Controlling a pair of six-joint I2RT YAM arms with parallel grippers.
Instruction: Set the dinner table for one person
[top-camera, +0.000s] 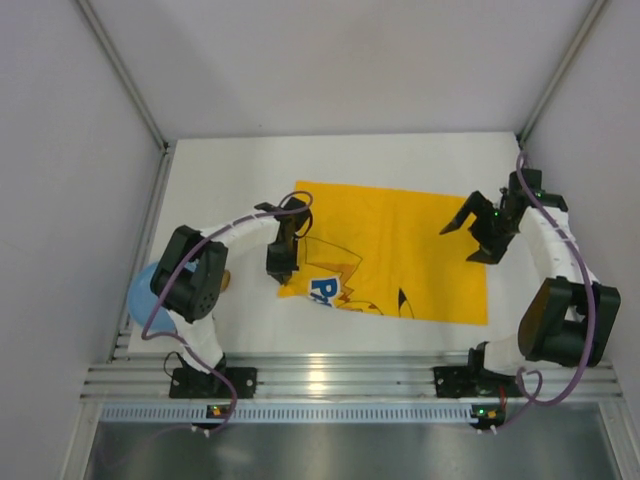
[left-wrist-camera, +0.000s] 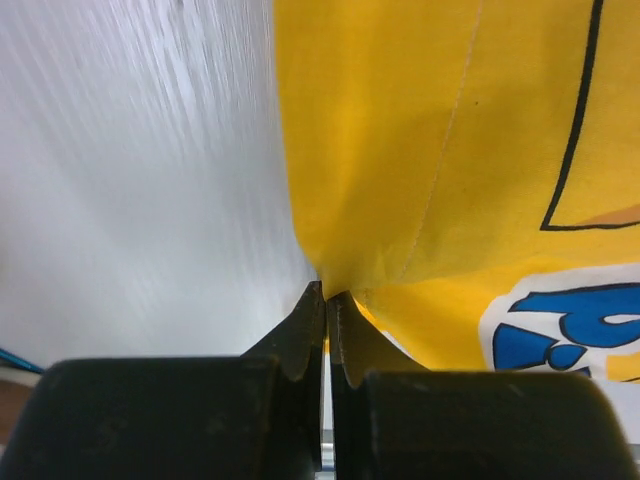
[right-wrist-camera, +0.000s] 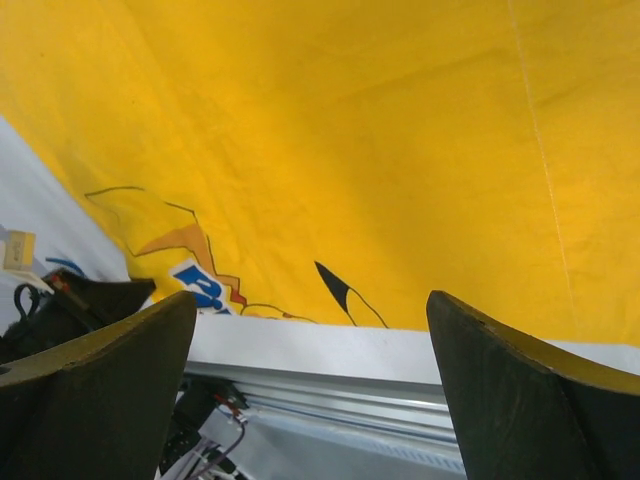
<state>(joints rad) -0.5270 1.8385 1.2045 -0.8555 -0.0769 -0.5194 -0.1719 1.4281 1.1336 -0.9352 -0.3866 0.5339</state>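
Observation:
The white dinner table (top-camera: 230, 170) carries a yellow cartoon-printed placemat (top-camera: 400, 240), lying askew with its near-left part rumpled. My left gripper (top-camera: 281, 272) is at the mat's left edge, and in the left wrist view the left gripper (left-wrist-camera: 327, 292) is shut on a pinched fold of the placemat (left-wrist-camera: 420, 150), with bare table (left-wrist-camera: 150, 200) to the left of it. My right gripper (top-camera: 467, 242) hangs open above the mat's right side. The right wrist view shows the right gripper (right-wrist-camera: 310, 297) with its jaws wide apart and nothing between them, the placemat (right-wrist-camera: 350, 130) below.
A blue plate (top-camera: 143, 292) lies at the table's left edge, partly hidden under the left arm. A ridged aluminium rail (top-camera: 330, 375) runs along the near edge, also visible as the rail (right-wrist-camera: 330, 390) in the right wrist view. Grey wall panels close the left, right and back.

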